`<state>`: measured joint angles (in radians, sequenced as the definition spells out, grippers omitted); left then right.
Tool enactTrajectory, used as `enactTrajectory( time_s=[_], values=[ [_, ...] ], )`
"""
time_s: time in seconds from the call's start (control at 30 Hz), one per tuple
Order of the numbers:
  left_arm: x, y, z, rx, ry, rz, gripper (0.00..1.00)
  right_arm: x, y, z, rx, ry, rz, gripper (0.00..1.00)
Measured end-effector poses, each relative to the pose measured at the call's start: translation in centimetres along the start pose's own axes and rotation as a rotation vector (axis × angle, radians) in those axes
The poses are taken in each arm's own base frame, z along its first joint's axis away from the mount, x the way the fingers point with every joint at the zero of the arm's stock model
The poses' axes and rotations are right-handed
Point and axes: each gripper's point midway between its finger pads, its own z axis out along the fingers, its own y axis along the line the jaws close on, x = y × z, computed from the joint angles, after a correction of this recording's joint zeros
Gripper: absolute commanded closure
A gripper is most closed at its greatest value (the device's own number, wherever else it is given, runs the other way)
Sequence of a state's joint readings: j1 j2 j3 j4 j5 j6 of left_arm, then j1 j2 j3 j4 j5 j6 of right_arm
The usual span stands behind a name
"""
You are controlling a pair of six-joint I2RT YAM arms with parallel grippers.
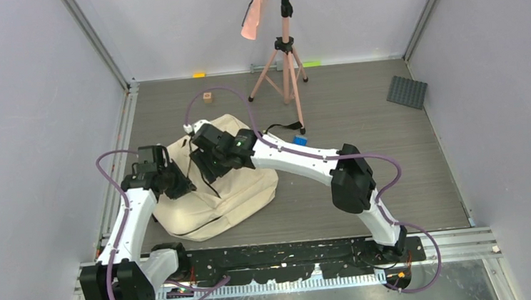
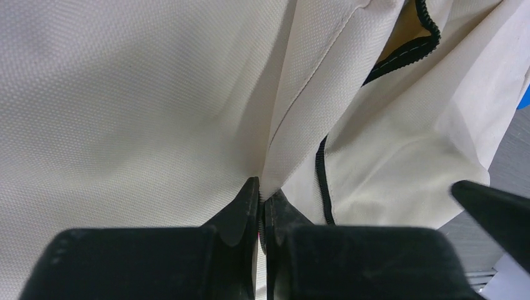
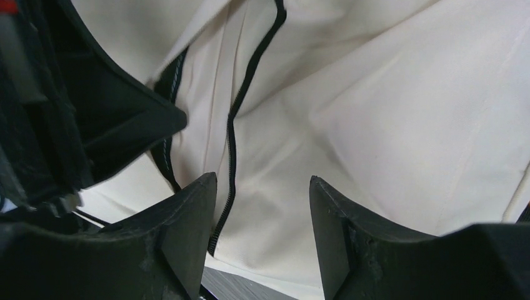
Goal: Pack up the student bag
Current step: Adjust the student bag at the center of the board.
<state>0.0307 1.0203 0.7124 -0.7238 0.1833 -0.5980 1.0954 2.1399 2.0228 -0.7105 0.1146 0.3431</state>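
While the overhead view takes in the whole grey wood-grain table (image 1: pixel 394 183), entries run from it downward in size.

Student bag (image 1: pixel 227 196): cream canvas, lying slumped on the left half of the table, just ahead of the left arm's base. A black strap (image 1: pixel 284 127) trails from its far edge. Both arms reach over it and meet above its upper left part.

Tripod (image 1: pixel 286 69): pink legs, standing at the far middle of the table, close beyond the bag.

Studded plate (image 1: pixel 407 92): dark grey, flat, far right corner.

Left pincer (image 2: pixel 262 200): fingers pressed together on a fold of the bag's cream fabric, where a seam runs down into the gap. The black zip (image 2: pixel 322 181) passes just right of the pinch. A black tip enters that view from the right edge; cannot tell for sure what it belongs to.

Right pincer (image 3: pixel 262 194): fingers spread, hovering close over the canvas, gripping nothing. The zip line winds down beside its left finger (image 3: pixel 187 219).

Blue block (image 1: pixel 300 141): on the table beside the right arm, near the strap.

Wooden cube (image 1: pixel 207 96): small, beyond the bag.
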Motion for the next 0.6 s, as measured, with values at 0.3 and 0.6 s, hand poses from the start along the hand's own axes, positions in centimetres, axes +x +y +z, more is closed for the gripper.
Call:
enactTrajectory(
  time_s=[0.3, 0.6],
  values=[
    [0.1, 0.0, 0.1, 0.010, -0.010, 0.000, 0.99, 5.7, 0.6, 1.2, 0.053, 0.106, -0.127, 0.39],
    [0.2, 0.2, 0.2, 0.008, -0.009, 0.000, 1.00, 6.7, 1.0, 1.3, 0.103, 0.107, -0.246, 0.37]
  ],
)
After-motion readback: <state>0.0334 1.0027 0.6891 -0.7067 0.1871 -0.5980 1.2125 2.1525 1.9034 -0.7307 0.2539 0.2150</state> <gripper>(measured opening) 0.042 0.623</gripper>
